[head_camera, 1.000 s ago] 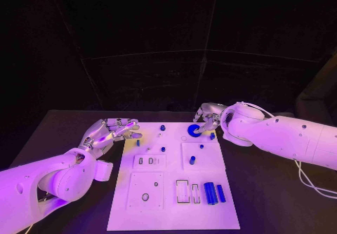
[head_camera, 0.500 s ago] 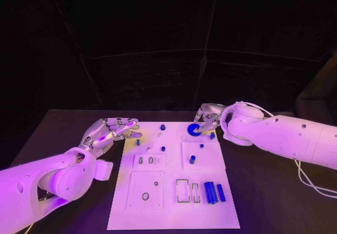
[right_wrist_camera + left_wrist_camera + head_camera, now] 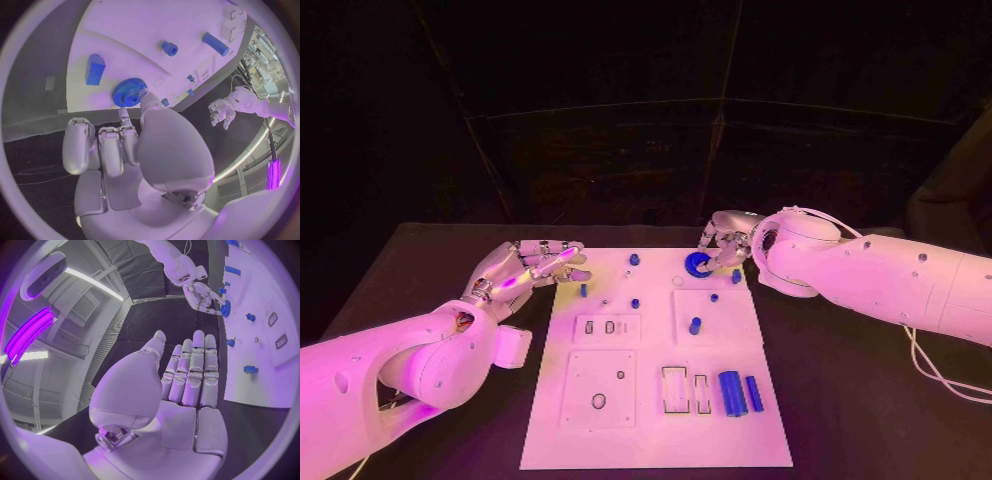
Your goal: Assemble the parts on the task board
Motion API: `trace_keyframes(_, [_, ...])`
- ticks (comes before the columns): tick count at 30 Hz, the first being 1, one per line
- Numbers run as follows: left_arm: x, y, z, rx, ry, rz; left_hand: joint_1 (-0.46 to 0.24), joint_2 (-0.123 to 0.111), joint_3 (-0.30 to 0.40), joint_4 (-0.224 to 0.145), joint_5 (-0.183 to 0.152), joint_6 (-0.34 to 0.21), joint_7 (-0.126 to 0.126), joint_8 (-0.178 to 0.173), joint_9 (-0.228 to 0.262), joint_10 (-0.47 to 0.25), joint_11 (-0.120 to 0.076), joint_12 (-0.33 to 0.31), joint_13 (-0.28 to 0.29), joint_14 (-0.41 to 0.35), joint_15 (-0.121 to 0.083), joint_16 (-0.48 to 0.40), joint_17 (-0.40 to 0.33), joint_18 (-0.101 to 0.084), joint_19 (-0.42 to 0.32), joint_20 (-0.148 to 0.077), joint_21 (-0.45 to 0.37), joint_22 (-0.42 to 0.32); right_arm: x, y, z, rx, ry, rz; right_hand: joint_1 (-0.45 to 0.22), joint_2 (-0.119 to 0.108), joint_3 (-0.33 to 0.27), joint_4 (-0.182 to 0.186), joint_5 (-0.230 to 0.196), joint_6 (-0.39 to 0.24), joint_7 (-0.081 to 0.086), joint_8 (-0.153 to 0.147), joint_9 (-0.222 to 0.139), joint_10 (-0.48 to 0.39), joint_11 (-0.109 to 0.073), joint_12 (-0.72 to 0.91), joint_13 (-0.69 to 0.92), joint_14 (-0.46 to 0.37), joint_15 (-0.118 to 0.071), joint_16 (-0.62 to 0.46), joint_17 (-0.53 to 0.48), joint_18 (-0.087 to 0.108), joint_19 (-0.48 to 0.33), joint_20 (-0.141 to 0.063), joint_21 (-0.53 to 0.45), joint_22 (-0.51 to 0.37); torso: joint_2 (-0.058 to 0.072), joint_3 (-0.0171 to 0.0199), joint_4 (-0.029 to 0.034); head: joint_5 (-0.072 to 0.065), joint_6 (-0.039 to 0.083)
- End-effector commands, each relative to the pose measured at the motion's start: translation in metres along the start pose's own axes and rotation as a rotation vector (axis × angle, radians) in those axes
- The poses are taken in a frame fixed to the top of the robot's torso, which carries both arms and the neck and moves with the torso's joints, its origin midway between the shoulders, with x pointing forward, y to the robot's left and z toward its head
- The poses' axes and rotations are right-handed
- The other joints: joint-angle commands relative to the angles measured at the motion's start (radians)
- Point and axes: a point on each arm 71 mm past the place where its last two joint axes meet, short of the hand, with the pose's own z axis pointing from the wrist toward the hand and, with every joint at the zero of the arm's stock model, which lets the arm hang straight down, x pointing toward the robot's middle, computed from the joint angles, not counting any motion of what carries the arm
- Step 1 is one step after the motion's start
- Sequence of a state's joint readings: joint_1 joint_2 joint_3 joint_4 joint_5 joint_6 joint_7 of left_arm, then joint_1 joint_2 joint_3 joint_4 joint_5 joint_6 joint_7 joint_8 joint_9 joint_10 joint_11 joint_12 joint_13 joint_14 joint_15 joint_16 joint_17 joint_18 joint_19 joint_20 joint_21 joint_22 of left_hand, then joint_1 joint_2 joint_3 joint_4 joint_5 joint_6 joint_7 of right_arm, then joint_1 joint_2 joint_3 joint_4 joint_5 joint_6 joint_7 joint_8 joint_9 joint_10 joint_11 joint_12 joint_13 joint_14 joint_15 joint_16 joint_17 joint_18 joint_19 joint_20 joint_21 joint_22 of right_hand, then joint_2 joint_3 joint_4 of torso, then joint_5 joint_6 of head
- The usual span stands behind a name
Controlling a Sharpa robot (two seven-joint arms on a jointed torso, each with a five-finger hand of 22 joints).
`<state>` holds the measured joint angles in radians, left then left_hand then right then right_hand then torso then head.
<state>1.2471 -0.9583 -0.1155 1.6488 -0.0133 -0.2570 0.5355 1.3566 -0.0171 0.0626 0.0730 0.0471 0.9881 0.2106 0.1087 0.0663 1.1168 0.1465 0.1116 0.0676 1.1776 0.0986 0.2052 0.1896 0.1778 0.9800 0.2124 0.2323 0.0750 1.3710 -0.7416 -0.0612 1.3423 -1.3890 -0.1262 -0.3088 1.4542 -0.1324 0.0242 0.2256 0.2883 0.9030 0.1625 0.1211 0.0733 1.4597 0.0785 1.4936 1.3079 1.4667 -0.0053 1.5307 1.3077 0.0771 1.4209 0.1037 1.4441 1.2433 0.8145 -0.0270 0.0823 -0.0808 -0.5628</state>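
Fingertips of the right hand (image 3: 723, 243) pinch a blue gear (image 3: 697, 265) at the far right part of the task board (image 3: 655, 440); the right wrist view shows the gear (image 3: 127, 93) caught between the thumb and a finger, low over the white surface. Whether it is already seated on anything beneath it cannot be told. The left hand (image 3: 528, 268) hangs just off the board's far left corner with nothing in it, its fingers straight and side by side with the thumb apart, as the left wrist view shows (image 3: 187, 375).

By the look of the board, the task is somewhere in its early or middle stretch. Several small blue pegs (image 3: 633, 260) stand upright in the far half, and a taller blue piece (image 3: 694, 326) stands in the square plate on the right, so some parts seem placed. Two blue bars (image 3: 731, 393) lie loose near the front right, beside two empty rectangular frames (image 3: 675, 391) (likely where they belong). The plates on the left also show open slots (image 3: 599, 403) with nothing in them.

What seems left: settling the gear, fitting the bars, and filling the remaining openings.
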Motion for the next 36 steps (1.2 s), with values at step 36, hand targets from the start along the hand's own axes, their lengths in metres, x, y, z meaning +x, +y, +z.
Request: trace_keyframes(36, [0.0006, -0.0003, 0.0008, 0.001, 0.017, -0.004, -0.001, 0.011, 0.002, -0.007, 0.001, 0.005, 0.003, -0.005, 0.0, 0.0, 0.005, -0.006, -0.001, 0.0, 0.002, -0.005, 0.002, 0.007, 0.001, 0.004, -0.006, -0.002, 0.0033, 0.0068, 0.0011, -0.035, -0.019, -0.088, 0.016, 0.035, 0.073, -0.083, -0.059, 0.092, -0.016, 0.037, 0.003, 0.069, -0.018, 0.022, 0.196, 0.083, -0.014, 0.006, 0.159, -0.019, 0.022, -0.015, 0.018, 0.033, 0.001, -0.0001, -0.0002, -0.001, -0.006])
